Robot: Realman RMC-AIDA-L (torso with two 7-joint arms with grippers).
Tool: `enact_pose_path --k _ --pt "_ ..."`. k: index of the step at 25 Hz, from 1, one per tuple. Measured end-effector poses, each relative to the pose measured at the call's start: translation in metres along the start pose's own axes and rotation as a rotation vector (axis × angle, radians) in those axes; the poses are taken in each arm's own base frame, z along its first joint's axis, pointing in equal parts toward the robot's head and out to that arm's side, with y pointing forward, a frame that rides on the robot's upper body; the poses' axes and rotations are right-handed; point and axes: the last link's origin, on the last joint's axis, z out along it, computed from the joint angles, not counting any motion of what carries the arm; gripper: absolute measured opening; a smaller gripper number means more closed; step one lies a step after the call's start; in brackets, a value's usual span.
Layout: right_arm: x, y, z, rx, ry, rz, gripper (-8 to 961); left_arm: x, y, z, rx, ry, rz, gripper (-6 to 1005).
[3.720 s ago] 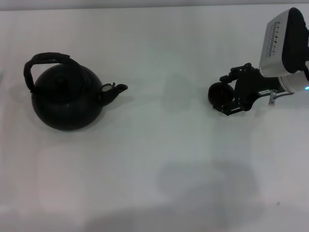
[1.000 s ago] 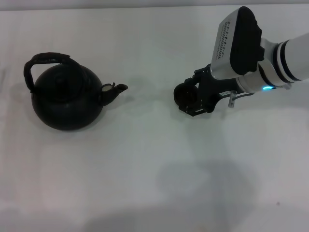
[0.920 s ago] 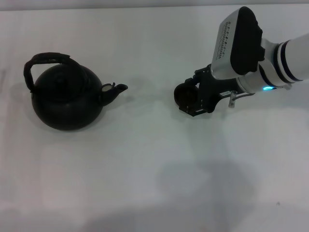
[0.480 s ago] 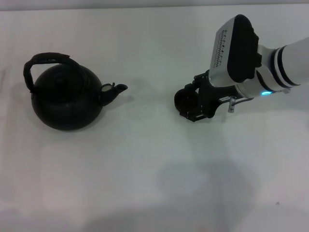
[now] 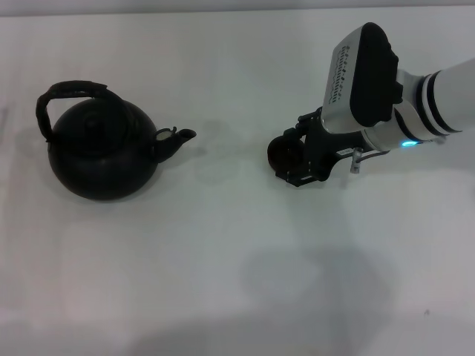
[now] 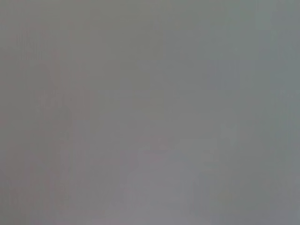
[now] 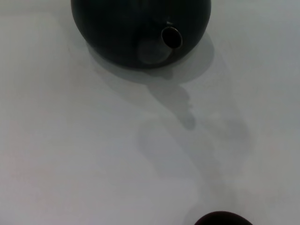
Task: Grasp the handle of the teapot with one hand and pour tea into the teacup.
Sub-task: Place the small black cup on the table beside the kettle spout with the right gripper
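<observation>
A plain white table (image 5: 223, 259) fills the head view, with nothing on it except the two task things and the arm.

The teapot (image 5: 100, 152) stands upright at about nine o'clock from the table's middle. Its handle (image 5: 70, 90) arches over the lid and nothing holds it. Its spout (image 5: 178, 137) points toward three o'clock, in the direction of the cup. In the right wrist view the round body and the open mouth of the spout are seen from the front, so this camera looks straight along the line from cup to pot.

The teacup (image 5: 284, 152) is at about two o'clock from the middle, well apart from the spout. The right gripper (image 5: 297, 157) is just beside it, its black fingers on either side of the cup. The jaws are still pinching the cup. I judge that the cup is being placed here so that it lies in front of the spout, within reach of a pour.

The left gripper is not seen in any view; its wrist camera shows only a flat grey field. The pour itself is not yet begun, and the handle must first be taken.
</observation>
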Motion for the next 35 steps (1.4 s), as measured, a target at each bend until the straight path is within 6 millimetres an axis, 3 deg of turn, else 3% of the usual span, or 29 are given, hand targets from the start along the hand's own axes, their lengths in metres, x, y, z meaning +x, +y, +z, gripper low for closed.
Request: enact_pose_path --k 31,35 --pt "-0.0038 0.0001 -0.0026 -0.011 -0.025 0.005 724 -0.0001 0.0002 -0.0022 -0.01 0.002 0.006 830" --pt "-0.0037 0.0 -0.0025 -0.01 -0.024 0.003 779 0.0002 0.0001 -0.0024 -0.01 0.005 0.006 830"
